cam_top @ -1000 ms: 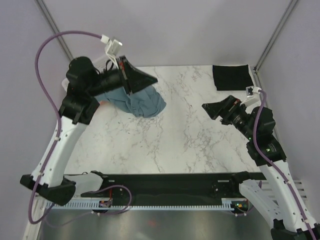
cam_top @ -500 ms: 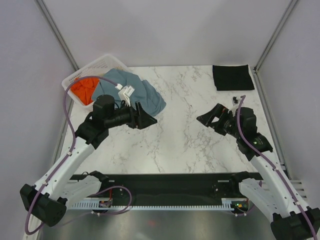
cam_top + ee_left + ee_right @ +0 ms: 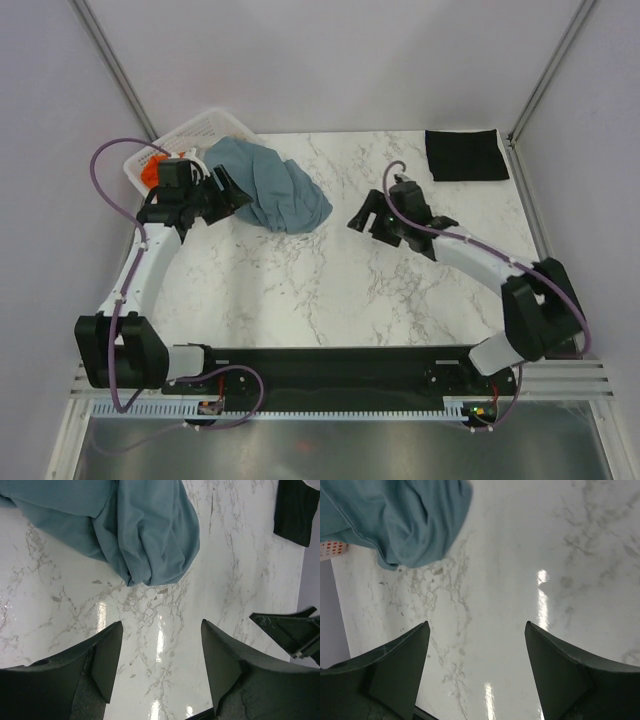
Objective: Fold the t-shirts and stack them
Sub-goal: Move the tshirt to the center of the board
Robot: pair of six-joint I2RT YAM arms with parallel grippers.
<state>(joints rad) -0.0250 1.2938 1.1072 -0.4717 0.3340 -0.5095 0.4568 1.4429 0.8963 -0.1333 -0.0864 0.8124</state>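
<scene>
The left gripper and right gripper stand wide open and empty, flanking the crumpled slate-blue t-shirt at the desk's far left. A folded black t-shirt lies in the far right corner.

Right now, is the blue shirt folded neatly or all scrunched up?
Scrunched up. The blue shirt lies in a lumpy, wrinkled heap on the table, with no flat folds.

The top external camera looks down from above and behind the arm bases, taking in the whole marble table. Each wrist camera faces the tabletop closely, between its own fingers. All three share the crumpled blue-grey t-shirt. The top and left wrist views share the black t-shirt.
</scene>
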